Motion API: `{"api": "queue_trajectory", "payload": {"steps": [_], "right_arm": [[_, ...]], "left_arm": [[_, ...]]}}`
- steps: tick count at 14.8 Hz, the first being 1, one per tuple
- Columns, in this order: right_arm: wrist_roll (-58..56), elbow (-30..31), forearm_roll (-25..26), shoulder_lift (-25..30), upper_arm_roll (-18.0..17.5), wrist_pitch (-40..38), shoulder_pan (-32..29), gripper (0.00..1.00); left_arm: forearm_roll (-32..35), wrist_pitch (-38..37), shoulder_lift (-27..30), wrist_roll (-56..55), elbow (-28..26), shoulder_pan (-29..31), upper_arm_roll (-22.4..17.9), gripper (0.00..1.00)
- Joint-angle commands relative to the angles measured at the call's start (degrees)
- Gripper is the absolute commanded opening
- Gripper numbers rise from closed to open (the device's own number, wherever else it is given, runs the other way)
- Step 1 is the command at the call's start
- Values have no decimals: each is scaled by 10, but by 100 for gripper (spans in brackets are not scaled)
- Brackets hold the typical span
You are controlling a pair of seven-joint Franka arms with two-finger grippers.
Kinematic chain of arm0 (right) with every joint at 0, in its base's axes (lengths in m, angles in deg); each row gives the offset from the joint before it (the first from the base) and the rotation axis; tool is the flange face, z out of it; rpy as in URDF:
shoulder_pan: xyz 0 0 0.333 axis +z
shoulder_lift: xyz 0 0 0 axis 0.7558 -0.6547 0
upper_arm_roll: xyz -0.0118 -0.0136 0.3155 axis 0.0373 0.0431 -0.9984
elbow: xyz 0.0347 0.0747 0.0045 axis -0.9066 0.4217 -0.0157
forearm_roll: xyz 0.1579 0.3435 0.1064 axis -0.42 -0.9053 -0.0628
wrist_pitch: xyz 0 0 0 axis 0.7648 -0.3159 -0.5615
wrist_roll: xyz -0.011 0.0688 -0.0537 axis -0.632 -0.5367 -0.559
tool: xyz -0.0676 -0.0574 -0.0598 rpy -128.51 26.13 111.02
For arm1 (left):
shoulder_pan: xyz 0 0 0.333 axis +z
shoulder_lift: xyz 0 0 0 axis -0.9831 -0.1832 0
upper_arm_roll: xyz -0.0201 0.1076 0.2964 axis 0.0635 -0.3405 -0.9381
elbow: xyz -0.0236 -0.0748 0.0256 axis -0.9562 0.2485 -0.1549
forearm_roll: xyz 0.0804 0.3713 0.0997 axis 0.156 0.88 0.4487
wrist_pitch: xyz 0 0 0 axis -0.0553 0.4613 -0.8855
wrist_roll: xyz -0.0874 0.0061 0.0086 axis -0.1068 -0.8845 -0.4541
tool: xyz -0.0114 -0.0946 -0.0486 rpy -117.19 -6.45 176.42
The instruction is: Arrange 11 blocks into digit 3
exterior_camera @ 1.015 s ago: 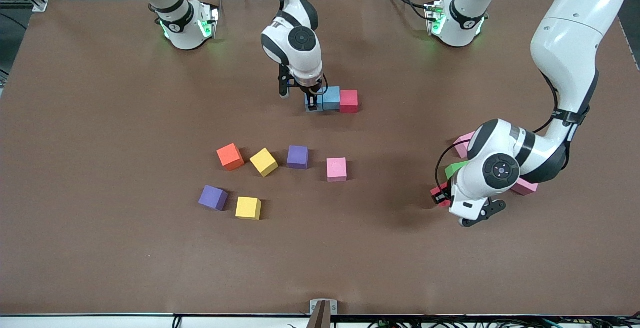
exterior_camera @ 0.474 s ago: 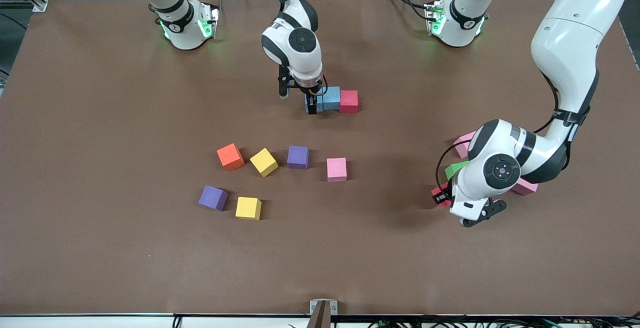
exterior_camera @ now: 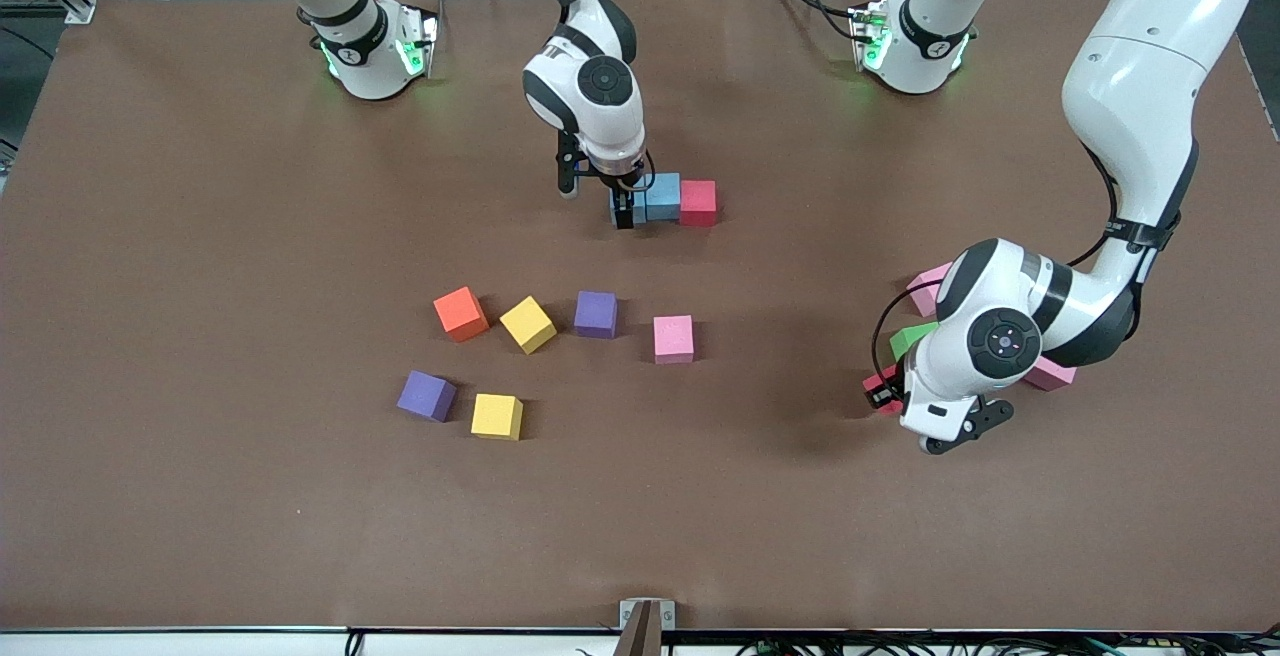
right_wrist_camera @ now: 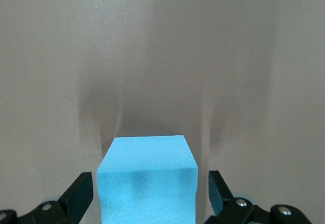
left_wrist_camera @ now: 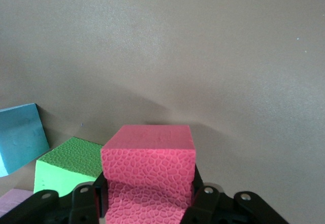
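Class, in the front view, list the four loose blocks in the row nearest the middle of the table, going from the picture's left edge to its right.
orange block → yellow block → purple block → pink block

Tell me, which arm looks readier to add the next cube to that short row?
The left, probably. Its left gripper is shut on a red block at its end of the table. The right gripper stands open around a light blue block in the row, with nothing held.
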Motion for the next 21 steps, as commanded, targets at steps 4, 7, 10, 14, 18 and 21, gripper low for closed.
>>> {"api": "queue_trajectory", "payload": {"steps": [4, 7, 10, 14, 18, 21], "right_arm": [[6, 0, 4, 33, 5, -38, 6, 100], [3, -1, 4, 55, 5, -69, 4, 100], [-16, -4, 4, 80, 6, -94, -9, 100], [-114, -4, 4, 100, 10, -119, -47, 100], [-268, -30, 4, 96, 11, -138, -88, 100], [-353, -64, 34, 71, 11, -139, -97, 100]], "left_arm": [[-9, -9, 4, -1, 4, 0, -3, 39], [-9, -9, 4, -1, 4, 1, -3, 38], [-9, -9, 4, -2, 4, 1, -3, 38], [-9, -9, 5, -4, 4, 1, -3, 39], [-10, -9, 7, -4, 4, 1, -3, 38], [-10, -9, 7, -4, 6, 1, -3, 38]]}}
